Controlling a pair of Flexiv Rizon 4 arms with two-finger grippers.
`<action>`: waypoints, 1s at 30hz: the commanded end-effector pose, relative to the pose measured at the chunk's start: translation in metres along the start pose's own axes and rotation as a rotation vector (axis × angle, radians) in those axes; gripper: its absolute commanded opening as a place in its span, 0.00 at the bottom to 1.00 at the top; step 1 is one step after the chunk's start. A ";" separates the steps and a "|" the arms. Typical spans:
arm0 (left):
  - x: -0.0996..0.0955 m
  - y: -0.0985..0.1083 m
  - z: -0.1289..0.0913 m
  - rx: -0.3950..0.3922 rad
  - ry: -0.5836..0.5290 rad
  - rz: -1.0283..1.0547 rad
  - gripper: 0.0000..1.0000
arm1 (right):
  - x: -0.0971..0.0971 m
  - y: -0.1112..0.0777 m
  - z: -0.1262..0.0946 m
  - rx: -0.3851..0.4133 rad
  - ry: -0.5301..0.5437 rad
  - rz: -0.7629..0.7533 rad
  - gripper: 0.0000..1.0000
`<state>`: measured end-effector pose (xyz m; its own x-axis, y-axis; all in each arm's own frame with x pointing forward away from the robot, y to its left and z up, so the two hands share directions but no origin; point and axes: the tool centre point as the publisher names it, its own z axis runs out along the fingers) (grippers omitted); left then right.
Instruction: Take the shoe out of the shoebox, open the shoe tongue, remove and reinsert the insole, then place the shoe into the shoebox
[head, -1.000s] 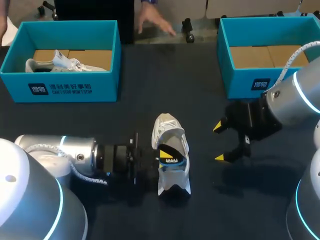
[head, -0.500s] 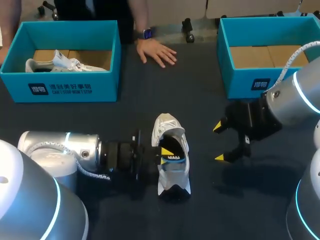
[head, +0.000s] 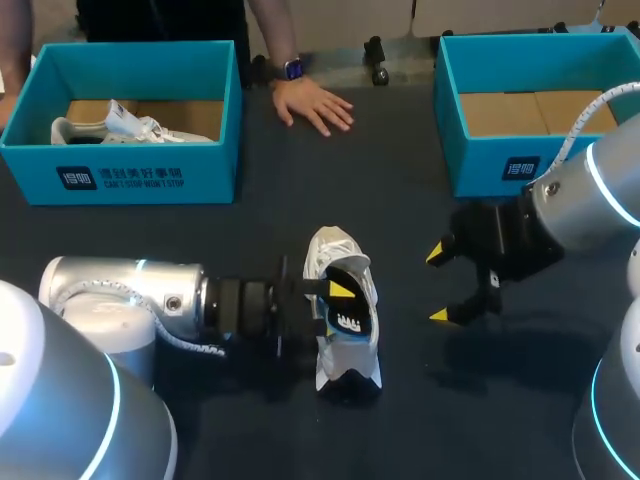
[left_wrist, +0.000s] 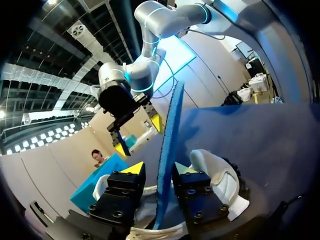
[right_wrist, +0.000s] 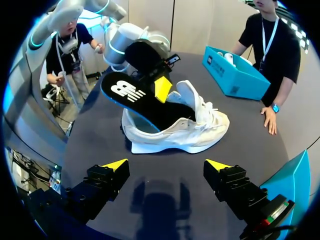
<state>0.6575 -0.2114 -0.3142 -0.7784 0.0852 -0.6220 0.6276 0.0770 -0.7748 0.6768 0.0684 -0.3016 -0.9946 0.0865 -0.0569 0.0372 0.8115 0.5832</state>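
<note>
1. The left tool (left_wrist: 159, 172) clamps the insole (right_wrist: 131, 95), heel end raised above the shoe (right_wrist: 195, 135), front end inside.
2. The right tool (right_wrist: 167, 167) hangs wide open, empty, near the shoe.
3. The shoe lies on the tabletop (head: 300, 200), outside the empty shoebox (head: 480, 172), tongue open.
4. Judged remaining: freeing the insole, reinserting it, boxing the shoe.

The dark surface (head: 400, 200) before me carries a teal box (head: 150, 175) at its far left corner, and a white sneaker (head: 130, 127) lies inside it on brown cardboard (head: 185, 112). A person's hand (head: 315, 103) rests flat, fingers spread, on the surface's far edge, a watch (head: 293, 68) on the wrist.
</note>
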 end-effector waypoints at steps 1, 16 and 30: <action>0.003 -0.005 -0.007 -0.004 0.016 -0.001 0.20 | 0.002 -0.001 0.000 -0.001 -0.003 -0.001 1.00; 0.007 0.020 0.004 -0.037 0.030 0.013 0.00 | 0.002 -0.001 0.000 -0.001 -0.003 -0.001 1.00; -0.002 -0.004 -0.014 -0.024 -0.009 -0.003 0.48 | 0.002 -0.001 0.000 -0.001 -0.003 -0.001 1.00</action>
<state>0.6644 -0.2123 -0.3165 -0.7793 0.0746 -0.6222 0.6266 0.0939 -0.7736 0.6769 0.0686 -0.3018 -0.9946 0.0867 -0.0570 0.0373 0.8114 0.5833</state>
